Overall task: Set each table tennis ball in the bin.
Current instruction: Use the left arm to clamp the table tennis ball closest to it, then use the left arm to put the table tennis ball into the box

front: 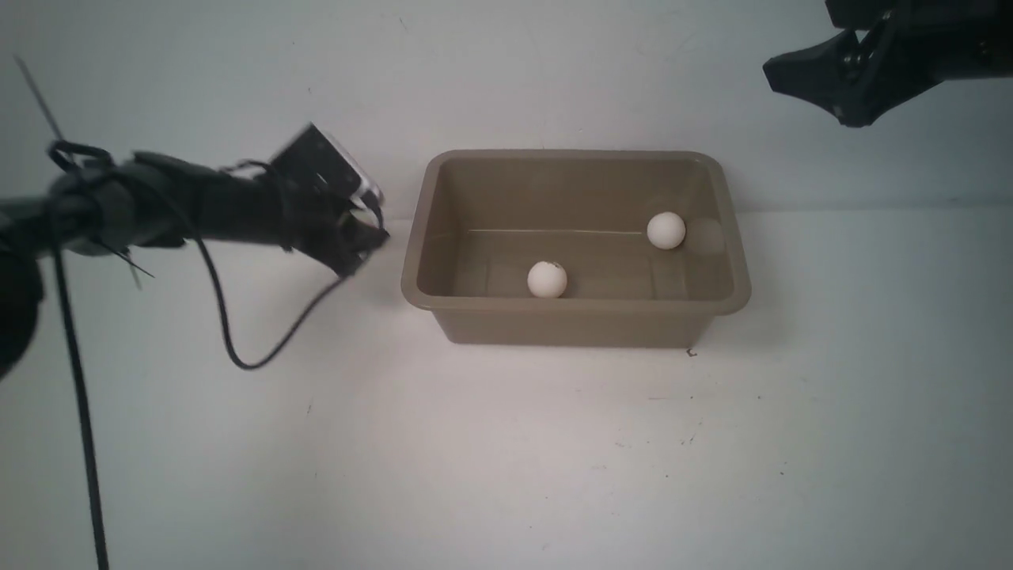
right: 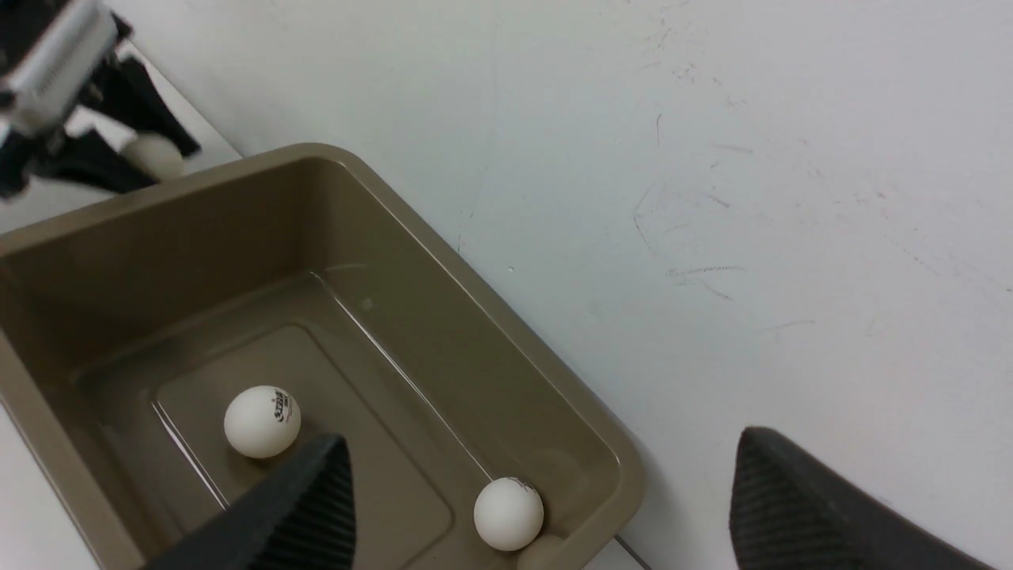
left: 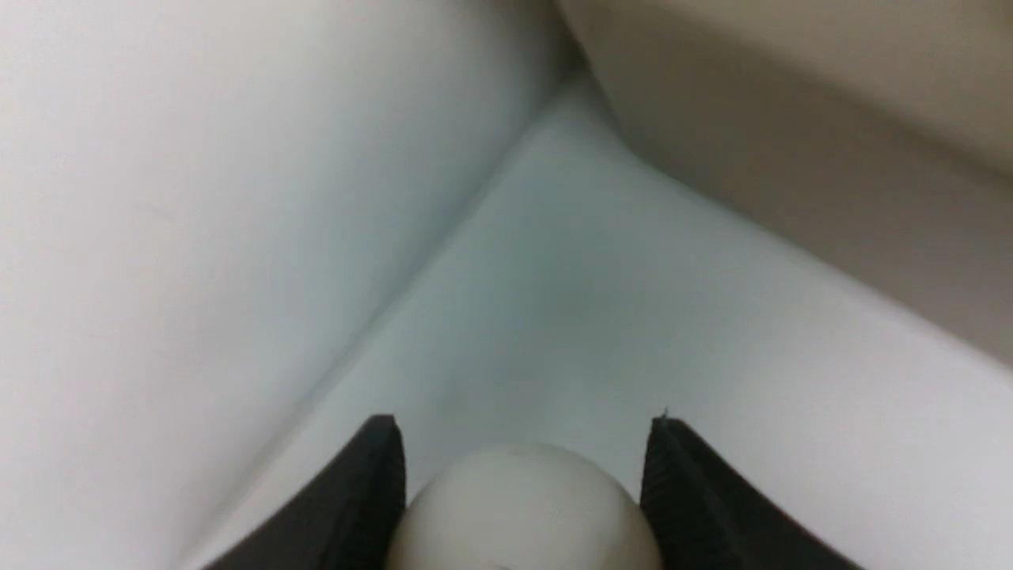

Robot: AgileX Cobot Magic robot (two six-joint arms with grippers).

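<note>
While two balls lie in your bin (front: 575, 323), the third ball (left: 526, 514) remains outside, between the left pincer's (left: 522, 483) partly spread fingers, seemingly gripped. Your right pincer (right: 546, 491) gapes wide, holding nothing; one drop probably remains.

The pale, whitish counter (front: 554, 459) has small dark specks and scratches across its surface, and the tan-brown bin (front: 570, 324) sits directly on it.
</note>
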